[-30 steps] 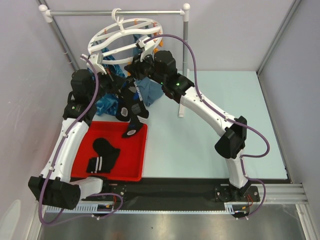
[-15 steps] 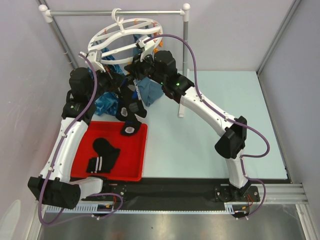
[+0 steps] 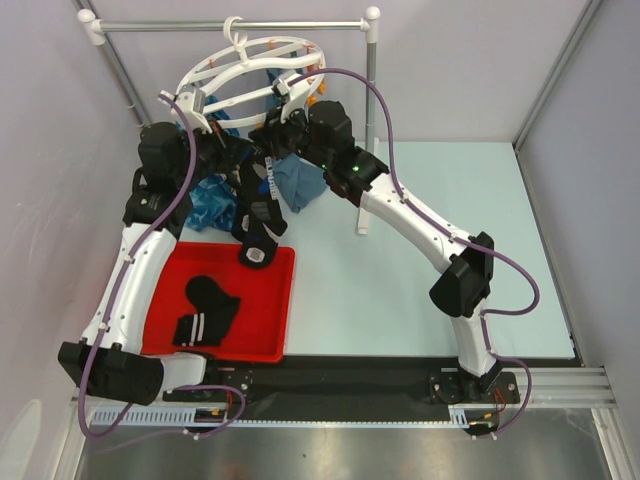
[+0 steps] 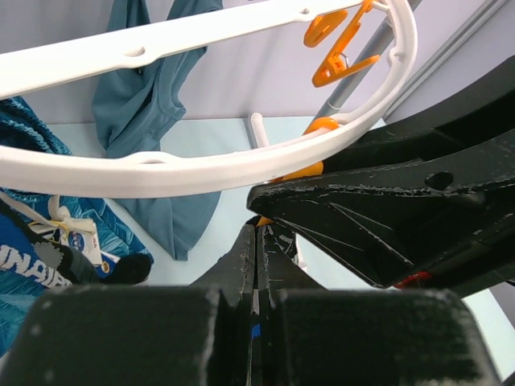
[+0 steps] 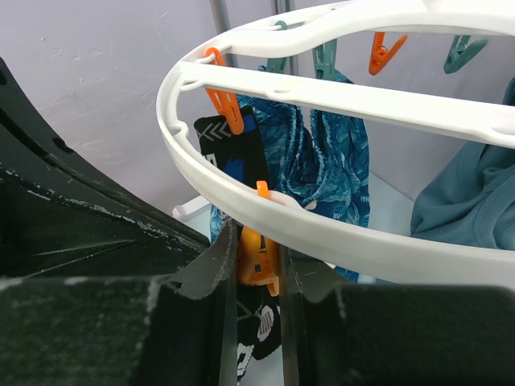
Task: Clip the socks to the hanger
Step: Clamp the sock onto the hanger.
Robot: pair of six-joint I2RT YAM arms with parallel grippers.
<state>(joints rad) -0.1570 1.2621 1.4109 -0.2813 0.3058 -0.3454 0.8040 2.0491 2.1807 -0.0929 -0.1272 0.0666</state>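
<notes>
The white round hanger hangs from the rail at the back left; it also shows in the left wrist view and the right wrist view. My left gripper is shut, its fingers pressed together just under the rim, holding up a black sock with white lettering that dangles over the tray. My right gripper is shut on an orange clip under the rim, and the sock shows below it. One more black sock lies in the tray.
The red tray sits at the front left. A blue patterned cloth and a teal cloth hang from the ring, and another black sock is clipped there. The grey rail stand spans the back.
My left gripper has risen toward the ring and lifted the hanging sock, whose lower end has come up over the tray's far edge. The right gripper has stayed on the clip.
</notes>
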